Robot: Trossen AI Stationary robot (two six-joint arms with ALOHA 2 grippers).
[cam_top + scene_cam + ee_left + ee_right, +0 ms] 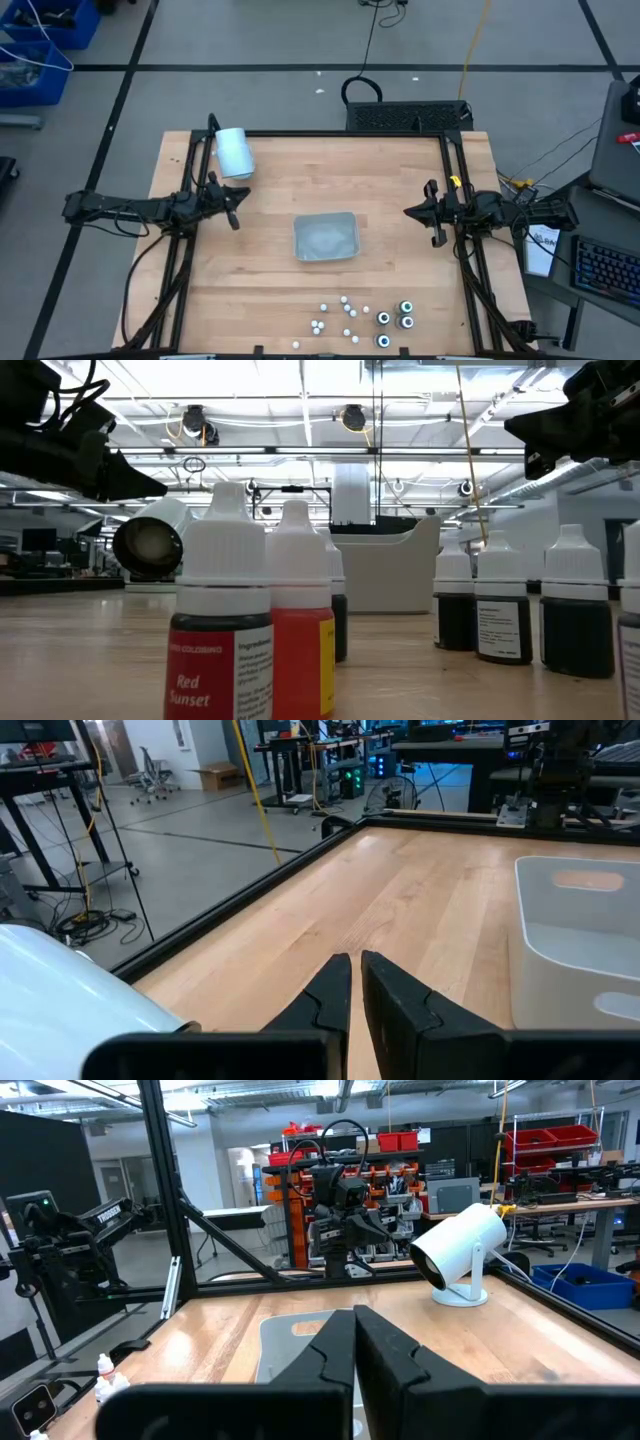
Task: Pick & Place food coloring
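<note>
- The food coloring bottles (362, 320) all stand in a loose cluster at the near edge of the bench (400, 180); most are small white-capped dots, and four darker bottles with ringed tops (398, 318) sit at the cluster's right side; from table height I read one label as "Red Sunset" on the red bottle (220, 630), an orange bottle (298, 625) just beside it, and dark ones (505, 610) off to the right.
- The grey tray (326, 237) sits mid-bench, well apart from the bottles; I see no bottle inside it, so I judge that nothing has been placed yet, if the tray is where they go.
- My left gripper (232, 201) hangs over the bench's left side, near the white cylinder (233, 152) and far from the bottles; its fingers (325, 998) stand narrow, a thin slit between them, holding nothing.
- My right gripper (432, 215) hangs over the right side, level with the tray and well short of the cluster; its fingers (335, 1348) are pressed together, empty.
- By my reckoning the task is at its very start; every bottle remains to be picked, and neither hand has reached toward the cluster.
- What is left: spread one pair of fingers, go down to the near edge, take a bottle, carry it away; the bottles stand close, so neighbours could topple.
</note>
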